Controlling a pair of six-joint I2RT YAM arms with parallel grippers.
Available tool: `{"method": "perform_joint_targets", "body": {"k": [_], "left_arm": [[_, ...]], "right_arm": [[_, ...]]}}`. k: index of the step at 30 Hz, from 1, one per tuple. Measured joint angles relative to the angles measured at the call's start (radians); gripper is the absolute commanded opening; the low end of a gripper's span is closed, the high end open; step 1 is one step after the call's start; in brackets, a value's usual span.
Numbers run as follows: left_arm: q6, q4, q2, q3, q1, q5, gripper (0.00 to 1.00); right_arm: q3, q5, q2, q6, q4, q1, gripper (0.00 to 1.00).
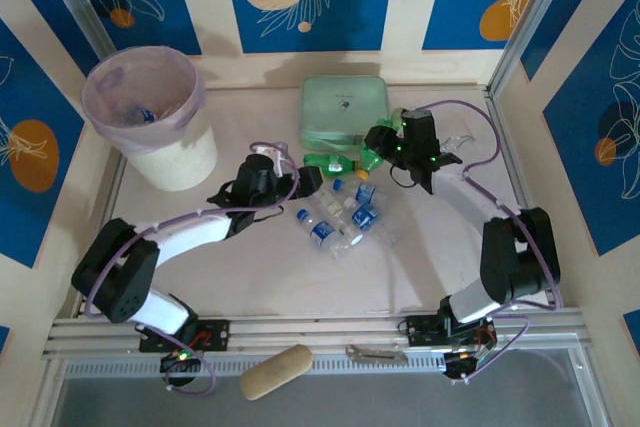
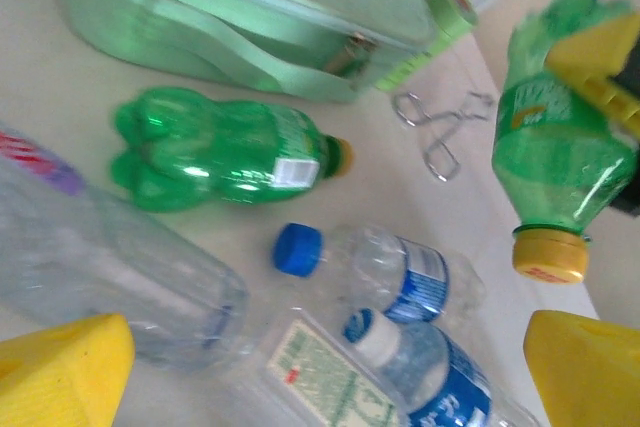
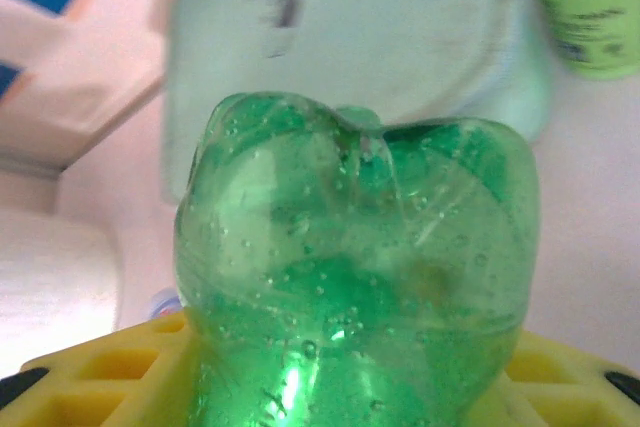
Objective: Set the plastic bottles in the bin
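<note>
Right tool (image 1: 384,140) clamps a green bottle (image 3: 350,267) beside the mint case (image 1: 345,107); left tool (image 1: 305,182) gapes wide near the clear bottles (image 1: 335,219).

**Free room and obstacles on the table (image 1: 300,287).** Clear passage: the broad bare strip along the near edge between the two arm bases, and the bare patch between the bin (image 1: 180,162) and the left arm. Obstacles: the bin occupies the far-left corner. The mint case (image 1: 345,112) lies against the far edge at mid-width. A tight cluster of clear bottles (image 1: 345,217) covers the centre, with the lying green bottle (image 1: 330,161) between cluster and case. The left hand (image 1: 303,181), jaws wide, borders the cluster's left side. The right hand (image 1: 385,142), clamped on the held green bottle (image 1: 372,155), crowds the case's near-right corner. Small metal forceps (image 2: 435,132) lie well right of the case, beyond the right hand.
</note>
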Motion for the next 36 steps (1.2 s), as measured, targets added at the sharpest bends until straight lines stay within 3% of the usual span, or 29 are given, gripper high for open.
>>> {"method": "perform_joint_targets", "body": {"k": [5, 11, 20, 33, 36], "left_arm": [[-0.032, 0.137, 0.090, 0.023, -0.011, 0.186, 0.91], [-0.053, 0.225, 0.149, 0.070, -0.047, 0.313, 0.91], [-0.060, 0.272, 0.184, 0.121, -0.064, 0.363, 0.87], [-0.040, 0.262, 0.200, 0.154, -0.080, 0.375, 0.82], [-0.040, 0.261, 0.200, 0.154, -0.080, 0.375, 0.75]], "right_arm": [[0.000, -0.106, -0.071, -0.032, -0.054, 0.019, 0.51], [0.000, -0.175, -0.087, -0.039, -0.114, 0.050, 0.51], [0.000, -0.224, -0.088, -0.033, -0.142, 0.116, 0.51], [0.000, -0.232, -0.100, -0.019, -0.146, 0.137, 0.52], [0.000, -0.232, -0.100, -0.014, -0.146, 0.138, 0.52]]}}
